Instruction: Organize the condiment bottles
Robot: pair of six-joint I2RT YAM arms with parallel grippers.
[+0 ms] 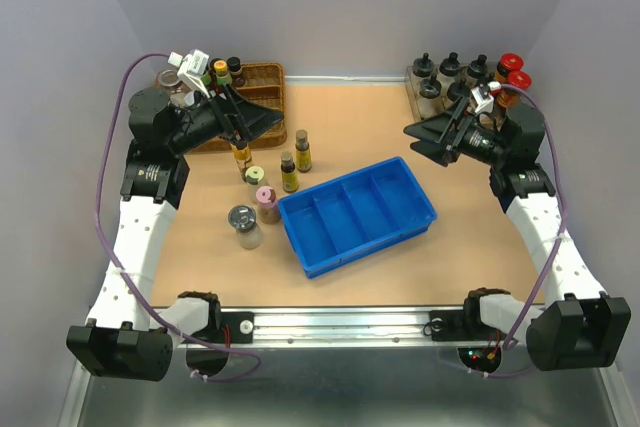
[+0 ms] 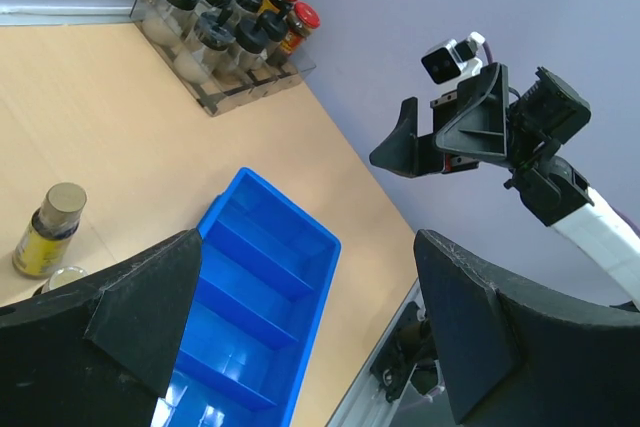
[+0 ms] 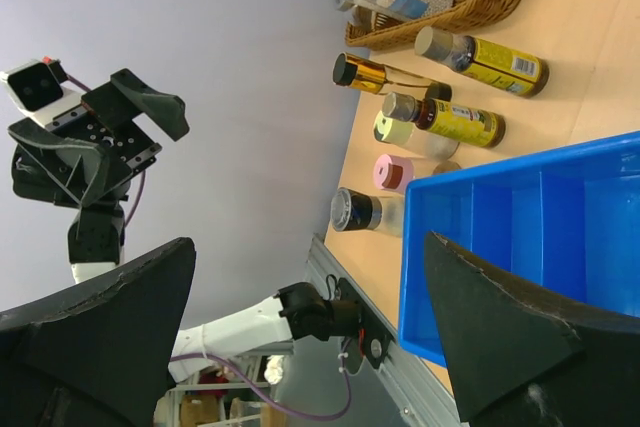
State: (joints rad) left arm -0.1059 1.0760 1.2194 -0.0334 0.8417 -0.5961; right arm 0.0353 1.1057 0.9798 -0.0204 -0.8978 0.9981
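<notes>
Three slim amber bottles [image 1: 302, 150] [image 1: 289, 172] [image 1: 241, 157] stand left of the blue tray [image 1: 357, 213]. In front of them stand the pale green-lidded jar [image 1: 255, 179], the pink-lidded jar [image 1: 266, 197] and the grey metal-lidded jar [image 1: 243, 219]. All six show in the right wrist view, such as the grey-lidded jar [image 3: 358, 210] and the pink-lidded jar [image 3: 395, 172]. My left gripper [image 1: 272, 119] is open and empty, raised above the amber bottles. My right gripper [image 1: 415, 143] is open and empty, raised right of the tray.
A wicker basket [image 1: 262, 78] with other bottles stands at the back left. A rack of clear cruets [image 1: 447, 77] and red-capped jars [image 1: 514, 69] stands at the back right. The tray's four compartments [image 2: 260, 297] hold nothing.
</notes>
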